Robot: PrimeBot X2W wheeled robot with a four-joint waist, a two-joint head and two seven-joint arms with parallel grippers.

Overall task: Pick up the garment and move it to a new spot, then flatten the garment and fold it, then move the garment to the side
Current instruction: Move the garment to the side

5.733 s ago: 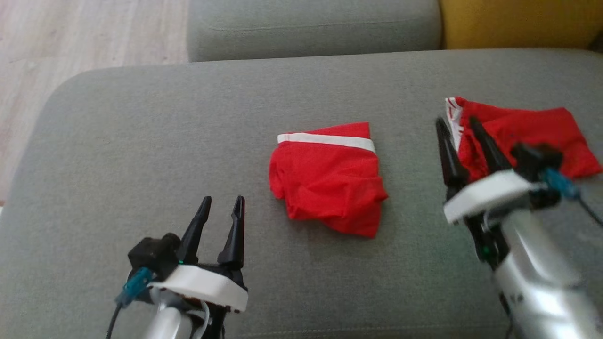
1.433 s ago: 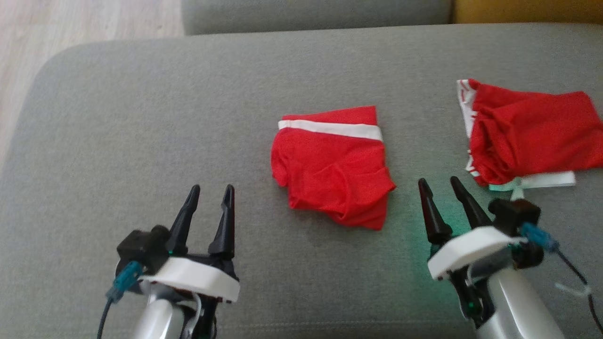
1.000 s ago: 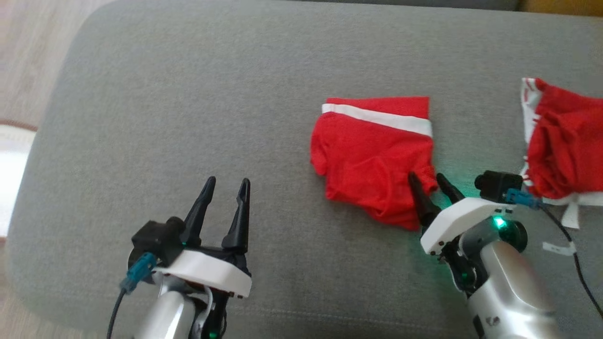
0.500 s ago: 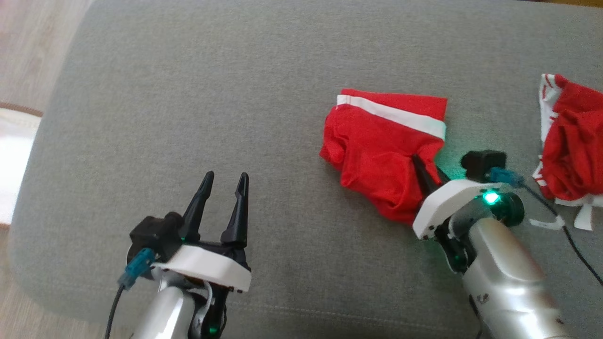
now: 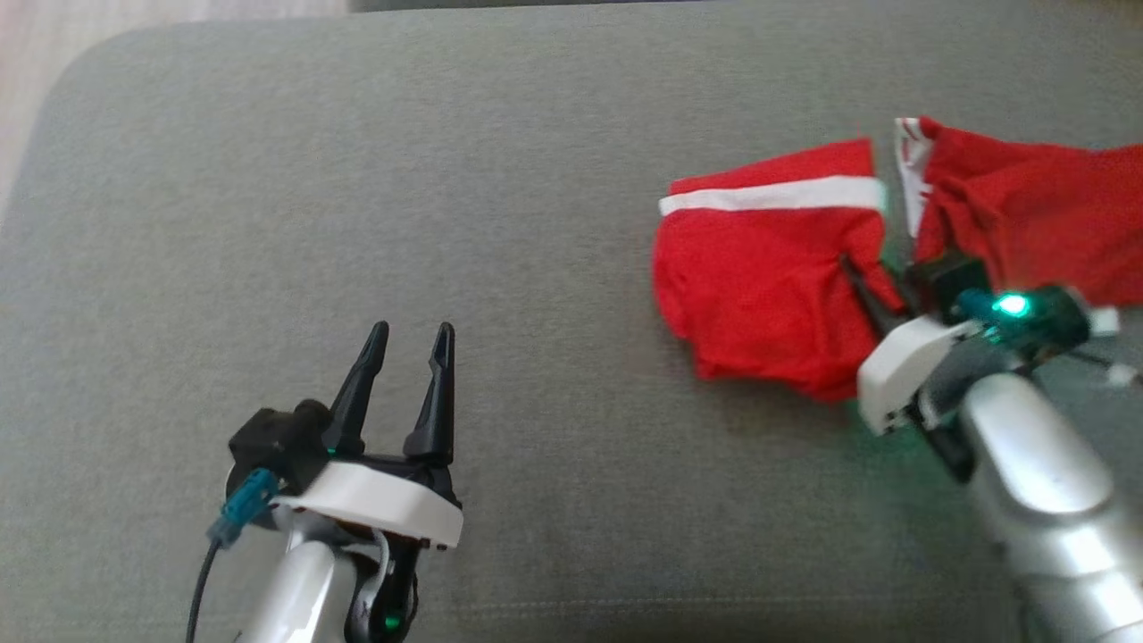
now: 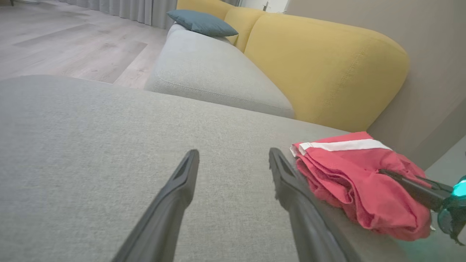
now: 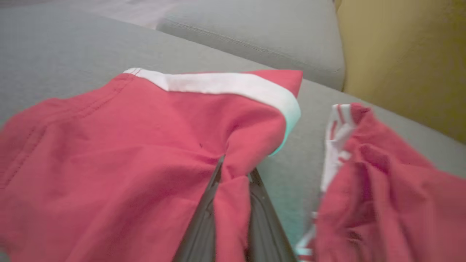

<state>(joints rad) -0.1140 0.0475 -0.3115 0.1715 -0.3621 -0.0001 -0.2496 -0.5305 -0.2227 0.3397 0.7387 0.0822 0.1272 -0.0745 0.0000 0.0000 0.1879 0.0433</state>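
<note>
Right wrist view: right gripper (image 7: 236, 168) pinches a fold at the red garment's (image 7: 109, 145) right edge.

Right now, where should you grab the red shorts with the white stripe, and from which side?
Grab the red shorts at their right edge, just under the white stripe, coming in low from the robot's right. The cloth bunches into a raised fold there, thin enough to pinch, while the middle lies flat on the cushion. The right hand is shut on that fold.
</note>
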